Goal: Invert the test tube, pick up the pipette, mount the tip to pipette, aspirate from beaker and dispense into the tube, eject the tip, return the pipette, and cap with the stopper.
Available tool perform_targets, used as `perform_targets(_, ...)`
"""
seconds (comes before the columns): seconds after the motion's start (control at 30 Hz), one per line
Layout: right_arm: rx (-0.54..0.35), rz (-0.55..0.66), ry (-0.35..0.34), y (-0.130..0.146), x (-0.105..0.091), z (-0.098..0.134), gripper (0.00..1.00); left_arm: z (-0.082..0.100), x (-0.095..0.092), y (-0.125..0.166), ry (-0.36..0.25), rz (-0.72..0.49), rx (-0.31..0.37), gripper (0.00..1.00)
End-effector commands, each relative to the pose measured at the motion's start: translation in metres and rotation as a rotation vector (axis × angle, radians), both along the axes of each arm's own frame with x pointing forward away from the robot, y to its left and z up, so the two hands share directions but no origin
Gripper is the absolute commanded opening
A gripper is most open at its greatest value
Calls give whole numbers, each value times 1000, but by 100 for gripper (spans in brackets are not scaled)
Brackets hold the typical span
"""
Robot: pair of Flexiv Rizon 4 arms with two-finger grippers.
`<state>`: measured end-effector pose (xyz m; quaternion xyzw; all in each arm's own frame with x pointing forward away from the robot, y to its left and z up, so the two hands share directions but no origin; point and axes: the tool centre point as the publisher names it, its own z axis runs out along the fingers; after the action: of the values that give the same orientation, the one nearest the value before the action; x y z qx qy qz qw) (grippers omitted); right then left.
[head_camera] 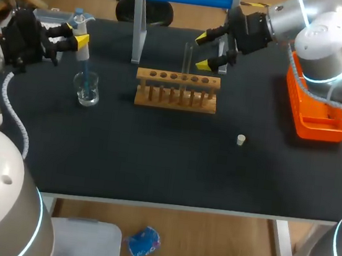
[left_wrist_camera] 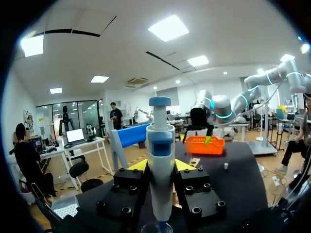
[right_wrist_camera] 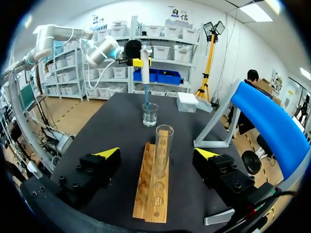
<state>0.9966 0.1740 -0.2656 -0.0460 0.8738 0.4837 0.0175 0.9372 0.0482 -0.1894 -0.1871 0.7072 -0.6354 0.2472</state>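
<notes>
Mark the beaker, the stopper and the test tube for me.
beaker [head_camera: 92,98], head view, glass wall.
stopper [head_camera: 240,140], head view, its middle.
test tube [right_wrist_camera: 164,145], right wrist view, middle of the glass.

No text, number or label is showing legibly on the desk [head_camera: 154,163] or on the things it is carrying; the pipette [left_wrist_camera: 161,141], clamped between the fingers of the left pincer [left_wrist_camera: 161,167], is presenting only plain white and blue surfaces
</notes>
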Motion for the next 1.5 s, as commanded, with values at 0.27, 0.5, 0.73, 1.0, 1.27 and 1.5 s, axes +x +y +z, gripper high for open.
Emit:
perform_targets(0.27, -1, 1, 0, 0, 0, 1, 100, 18, -7, -4, -5, 5, 4, 0)
perform_targets(0.5, -1, 1, 0, 0, 0, 1, 100, 16, -7, -6, 2, 1, 1, 0)
perform_targets(0.73, -1, 1, 0, 0, 0, 1, 100, 18, -8, -5, 3, -2, -8, 0)
perform_targets(1.0, -1, 1, 0, 0, 0, 1, 100, 28, -8, -4, 0, 3, 1, 0)
perform_targets(1.27, -1, 1, 0, 0, 0, 1, 100, 70, -8, -3, 24, -3, 22, 0)
perform_targets(1.5, -1, 1, 0, 0, 0, 1, 100, 121, -12, -4, 10, -9, 90, 0)
